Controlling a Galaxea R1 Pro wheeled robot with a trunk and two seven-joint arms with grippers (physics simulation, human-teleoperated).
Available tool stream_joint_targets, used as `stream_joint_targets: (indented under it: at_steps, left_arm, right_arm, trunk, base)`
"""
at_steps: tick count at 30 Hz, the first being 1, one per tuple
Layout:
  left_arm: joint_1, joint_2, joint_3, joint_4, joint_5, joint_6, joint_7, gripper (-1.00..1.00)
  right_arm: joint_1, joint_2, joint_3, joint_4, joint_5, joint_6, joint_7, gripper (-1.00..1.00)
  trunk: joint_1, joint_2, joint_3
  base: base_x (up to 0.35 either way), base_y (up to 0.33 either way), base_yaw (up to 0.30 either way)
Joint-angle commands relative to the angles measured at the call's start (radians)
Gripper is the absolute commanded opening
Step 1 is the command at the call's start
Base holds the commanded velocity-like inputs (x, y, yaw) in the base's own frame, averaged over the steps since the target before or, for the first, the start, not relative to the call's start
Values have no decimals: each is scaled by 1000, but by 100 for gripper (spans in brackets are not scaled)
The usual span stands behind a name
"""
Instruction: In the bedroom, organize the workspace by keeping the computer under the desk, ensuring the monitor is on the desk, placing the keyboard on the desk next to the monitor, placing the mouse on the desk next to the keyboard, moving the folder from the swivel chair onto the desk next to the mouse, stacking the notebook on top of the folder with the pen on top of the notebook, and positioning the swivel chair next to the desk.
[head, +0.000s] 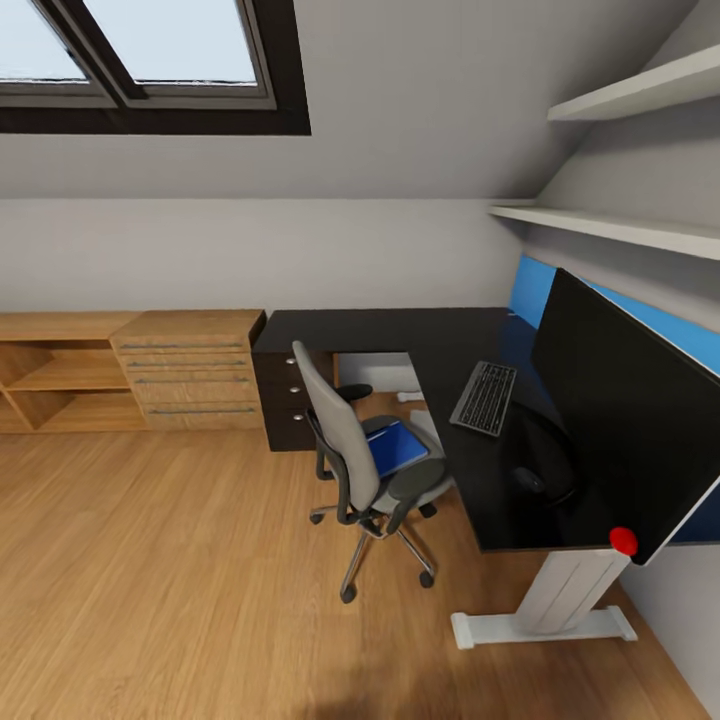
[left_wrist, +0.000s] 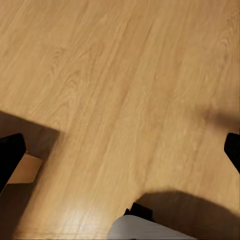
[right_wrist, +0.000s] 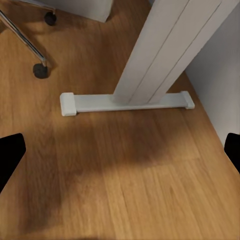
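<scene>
Blue folder (head: 398, 447) flat on swivel chair (head: 352, 450) seat beside desk (head: 420, 340) front edge, likely light, thin, slippery, best pinched at an overhanging edge; both claws spread, empty.

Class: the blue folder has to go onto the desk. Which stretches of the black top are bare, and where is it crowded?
The desk is bare along its back run, from the drawers to the corner, and between the keyboard and the front edge facing the swivel chair. It is crowded by the monitor, whose base sits behind the keyboard. The folder lies on the chair seat.
</scene>
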Motion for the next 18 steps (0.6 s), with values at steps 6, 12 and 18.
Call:
stream_joint_targets:
  at_steps: [6, 12, 18]
  left_arm:
    - [0, -4, 3, -15, -3, 74, 28, 100]
    - [0, -4, 3, -16, -4, 83, 32, 100]
    - [0, -4, 3, -17, -3, 84, 33, 100]
  right_arm:
    - [0, 0, 1, 0, 9, 1, -10, 100]
    - [-1, -1, 1, 0, 9, 1, -10, 100]
    - [-1, -1, 1, 0, 9, 1, -10, 100]
  trunk:
    - [23, -43, -20]
    - [46, -85, -39]
    - [69, -127, -57]
  base:
    - [0, 0, 0]
    - [0, 113, 0]
    - [0, 306, 0]
